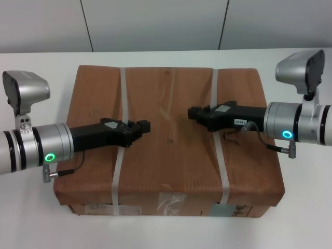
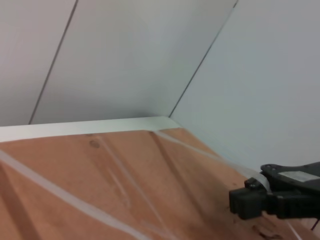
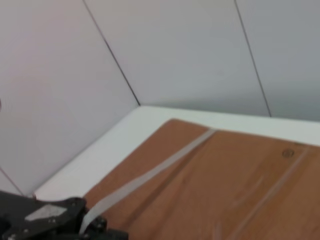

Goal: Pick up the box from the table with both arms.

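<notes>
The large flat brown cardboard box [image 1: 171, 155] lies on the white table [image 1: 31, 218], with two whitish straps [image 1: 123, 98] across its top and tape and labels on its front side. My left gripper [image 1: 145, 126] reaches in from the left and hovers just over the box top near the left strap, partly open and empty. My right gripper [image 1: 191, 113] reaches in from the right over the box top by the right strap, partly open and empty. The two tips point at each other, a short gap apart. The left wrist view shows the box top [image 2: 100, 175] and the right gripper [image 2: 246, 202].
A grey panelled wall [image 1: 155, 23] stands right behind the table's far edge. White tabletop shows on both sides of the box and in front of it. The right wrist view shows the box top [image 3: 225, 185] and the table's far corner [image 3: 115, 145].
</notes>
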You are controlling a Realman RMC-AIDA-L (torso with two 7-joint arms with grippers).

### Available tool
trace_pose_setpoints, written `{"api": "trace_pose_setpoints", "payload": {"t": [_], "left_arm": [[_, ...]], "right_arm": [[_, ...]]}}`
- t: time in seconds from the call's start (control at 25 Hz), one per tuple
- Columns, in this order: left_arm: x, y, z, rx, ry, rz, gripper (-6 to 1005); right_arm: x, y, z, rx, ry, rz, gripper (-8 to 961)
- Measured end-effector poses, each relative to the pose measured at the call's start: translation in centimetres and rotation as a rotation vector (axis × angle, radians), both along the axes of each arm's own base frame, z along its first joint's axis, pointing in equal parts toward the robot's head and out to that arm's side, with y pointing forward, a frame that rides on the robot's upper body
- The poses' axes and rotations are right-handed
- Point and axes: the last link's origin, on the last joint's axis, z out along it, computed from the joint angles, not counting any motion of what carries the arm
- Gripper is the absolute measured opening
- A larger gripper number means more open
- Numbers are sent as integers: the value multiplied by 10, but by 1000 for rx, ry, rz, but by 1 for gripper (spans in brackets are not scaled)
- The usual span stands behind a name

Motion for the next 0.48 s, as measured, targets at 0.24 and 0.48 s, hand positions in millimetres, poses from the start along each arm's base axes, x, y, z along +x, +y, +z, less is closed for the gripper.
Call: {"api": "trace_pose_setpoints", "payload": {"t": [0.24, 0.48], "left_arm": [[3, -2, 3, 2, -24, -34, 81], [6, -8, 7, -11, -56, -73, 61]], "right_arm": [[4, -5, 4, 32, 37, 6, 29], [6, -9, 8, 49, 60, 29, 13]]}}
